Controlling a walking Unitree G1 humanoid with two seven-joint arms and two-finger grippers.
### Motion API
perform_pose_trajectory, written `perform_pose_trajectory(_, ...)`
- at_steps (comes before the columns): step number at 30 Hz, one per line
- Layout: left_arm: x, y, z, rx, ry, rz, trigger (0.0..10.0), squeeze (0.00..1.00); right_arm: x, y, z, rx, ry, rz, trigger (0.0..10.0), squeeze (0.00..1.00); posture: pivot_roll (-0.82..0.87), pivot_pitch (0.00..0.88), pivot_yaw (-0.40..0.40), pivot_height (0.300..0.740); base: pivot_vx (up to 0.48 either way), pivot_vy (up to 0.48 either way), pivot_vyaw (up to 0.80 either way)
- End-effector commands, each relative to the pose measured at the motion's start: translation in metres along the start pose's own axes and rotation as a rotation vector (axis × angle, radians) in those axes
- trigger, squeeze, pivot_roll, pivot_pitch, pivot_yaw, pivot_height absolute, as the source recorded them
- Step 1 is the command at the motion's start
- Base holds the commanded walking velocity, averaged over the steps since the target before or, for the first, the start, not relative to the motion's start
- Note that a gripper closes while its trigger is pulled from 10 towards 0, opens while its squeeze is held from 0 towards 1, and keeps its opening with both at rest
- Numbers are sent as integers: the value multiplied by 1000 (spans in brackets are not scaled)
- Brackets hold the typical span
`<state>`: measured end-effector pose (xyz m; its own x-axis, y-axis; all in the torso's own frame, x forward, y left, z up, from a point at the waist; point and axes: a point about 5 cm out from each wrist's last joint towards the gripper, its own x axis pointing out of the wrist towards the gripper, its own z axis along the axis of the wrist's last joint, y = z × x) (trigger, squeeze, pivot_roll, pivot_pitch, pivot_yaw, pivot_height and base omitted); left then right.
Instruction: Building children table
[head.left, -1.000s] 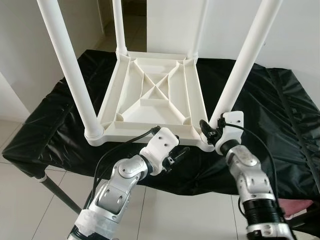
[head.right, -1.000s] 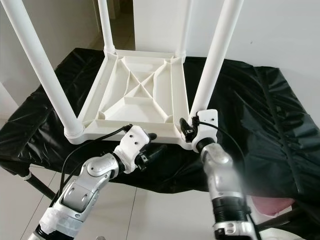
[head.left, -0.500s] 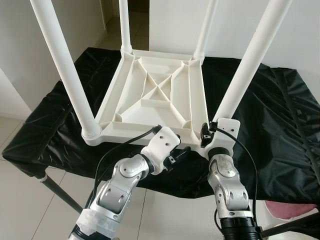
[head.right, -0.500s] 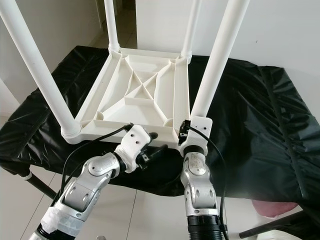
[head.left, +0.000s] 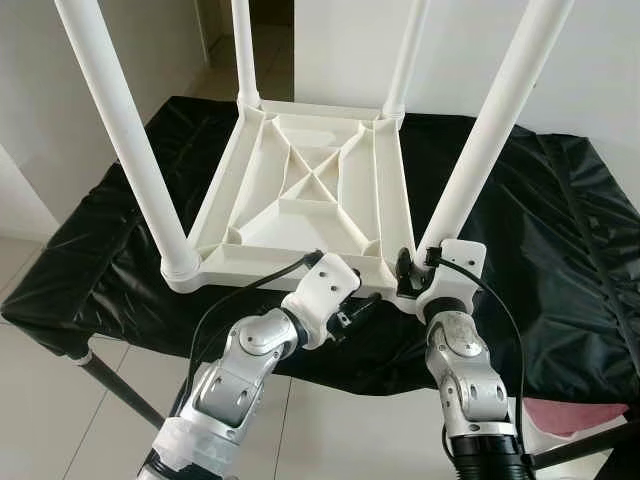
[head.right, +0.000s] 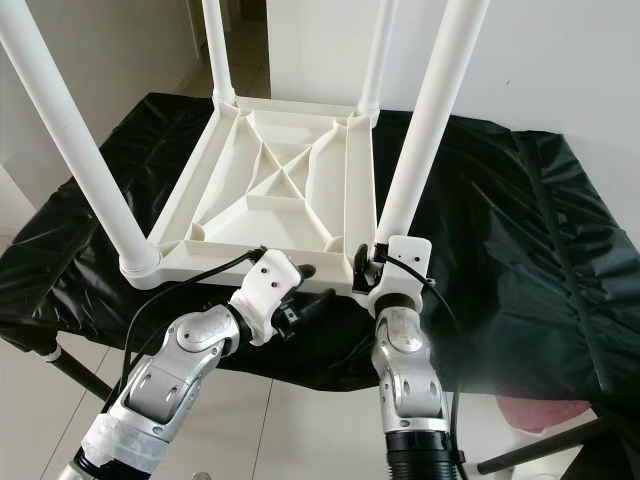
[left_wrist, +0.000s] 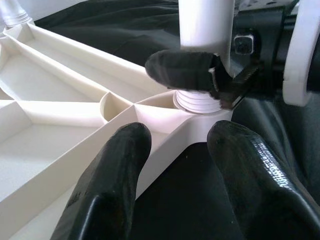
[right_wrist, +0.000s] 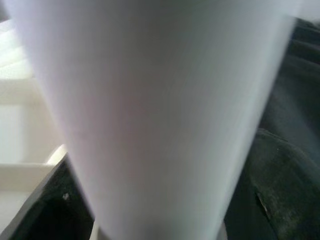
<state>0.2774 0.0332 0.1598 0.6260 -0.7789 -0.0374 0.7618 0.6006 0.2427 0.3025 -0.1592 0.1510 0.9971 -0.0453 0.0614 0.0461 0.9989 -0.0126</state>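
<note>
A white plastic children's table (head.left: 310, 190) lies upside down on a black-covered surface, with its legs pointing up. My right gripper (head.left: 408, 270) is open around the base of the near right leg (head.left: 490, 130), just above its threaded socket (left_wrist: 197, 100). One black finger (left_wrist: 180, 70) crosses the front of that leg. In the right wrist view the leg (right_wrist: 160, 110) is a close white blur. My left gripper (head.left: 355, 308) is open, low at the table's near edge close to that corner. Its fingers (left_wrist: 125, 150) straddle the rim without touching it.
The near left leg (head.left: 125, 140) and two far legs (head.left: 243, 50) stand upright. The black cloth (head.left: 560, 230) spreads wide to the right and drapes over the near edge. A pink thing (head.left: 572, 415) lies low at the right. Tiled floor is below, and a white wall at the left.
My right forearm has swung in from the right to stand under its gripper, which stays at the leg's base. The left arm has held still. The camera shifted slightly.
</note>
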Motion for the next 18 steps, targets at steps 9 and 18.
perform_pose_trajectory(9,1,3,-4,5,17,55,10000,0,18,-20,1,-51,-22,382,10000,0,-47,70,-6,740,0,0,0)
perform_pose_trajectory(18,3,4,-2,10,8,51,10000,0,22,-18,3,-126,-30,552,10000,0,-47,62,-5,740,0,0,0)
